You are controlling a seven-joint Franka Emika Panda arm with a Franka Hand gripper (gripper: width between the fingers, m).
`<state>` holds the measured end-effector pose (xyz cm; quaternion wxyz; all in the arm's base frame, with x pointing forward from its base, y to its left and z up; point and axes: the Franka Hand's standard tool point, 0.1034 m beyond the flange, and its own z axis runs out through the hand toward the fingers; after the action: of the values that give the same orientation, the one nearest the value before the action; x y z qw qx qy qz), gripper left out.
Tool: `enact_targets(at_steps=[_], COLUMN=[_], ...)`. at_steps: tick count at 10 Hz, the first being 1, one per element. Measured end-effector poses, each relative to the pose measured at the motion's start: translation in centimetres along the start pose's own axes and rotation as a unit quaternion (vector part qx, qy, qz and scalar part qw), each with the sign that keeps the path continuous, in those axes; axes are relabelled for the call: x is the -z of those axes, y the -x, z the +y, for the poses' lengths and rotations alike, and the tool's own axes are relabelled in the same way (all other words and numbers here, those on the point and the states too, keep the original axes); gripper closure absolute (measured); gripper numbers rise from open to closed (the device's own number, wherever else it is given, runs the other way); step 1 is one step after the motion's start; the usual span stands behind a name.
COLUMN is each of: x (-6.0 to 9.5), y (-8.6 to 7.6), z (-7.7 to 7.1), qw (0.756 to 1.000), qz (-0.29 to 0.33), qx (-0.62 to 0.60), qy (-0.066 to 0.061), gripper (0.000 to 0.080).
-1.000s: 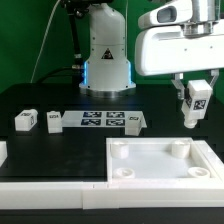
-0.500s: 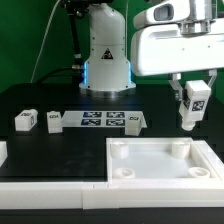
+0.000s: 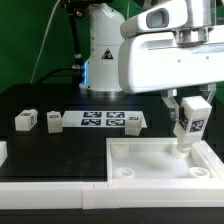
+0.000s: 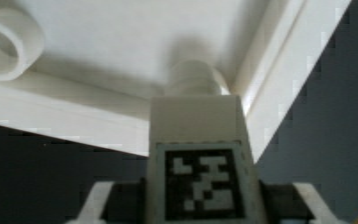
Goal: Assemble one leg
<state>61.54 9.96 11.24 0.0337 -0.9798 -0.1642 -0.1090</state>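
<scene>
My gripper (image 3: 188, 110) is shut on a leg (image 3: 188, 126), a small white post with a black-and-white tag, and holds it upright just above the far right corner of the big white tabletop piece (image 3: 140, 172). In the wrist view the leg (image 4: 201, 150) sits between my fingers and points down at a round socket (image 4: 197, 75) in the tabletop's corner. Two more legs (image 3: 25, 121) (image 3: 53, 121) lie on the black table at the exterior view's left.
The marker board (image 3: 108, 121) lies behind the tabletop piece. The robot base (image 3: 105, 55) stands at the back. A white part (image 3: 3, 152) shows at the left edge. Another round socket (image 4: 5, 48) shows in the wrist view.
My gripper has moved toward the exterior view's camera with the leg, from above the table beside the tabletop to just over its far right corner.
</scene>
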Motion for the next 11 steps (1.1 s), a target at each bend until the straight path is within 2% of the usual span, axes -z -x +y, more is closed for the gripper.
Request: enact_targets(at_steps=[4,5,6,7,8,10,11], x=[0.0,0.0,-0.4,-0.6,-0.9,-1.4,-1.5], y=[-0.4,-0.4,0.3,0.2,0.0,-1.5,-1.9], z=[0.0,0.5,0.2,-0.6,-1.1,-0.7,-0.6], qw=[1.0,0.996,0.997,0.997,0.997,0.996,0.995], qz=[0.03,0.083,0.077,0.077,0.078,0.085,0.102], qx=[0.005,0.01,0.009,-0.006,-0.003,-0.004,-0.002], qy=[0.006,0.02,0.019,0.015,0.013,0.012,0.016], gripper=[0.0509,0.0509,0.0509,0.0509,0.0509,0.0509,0.0509])
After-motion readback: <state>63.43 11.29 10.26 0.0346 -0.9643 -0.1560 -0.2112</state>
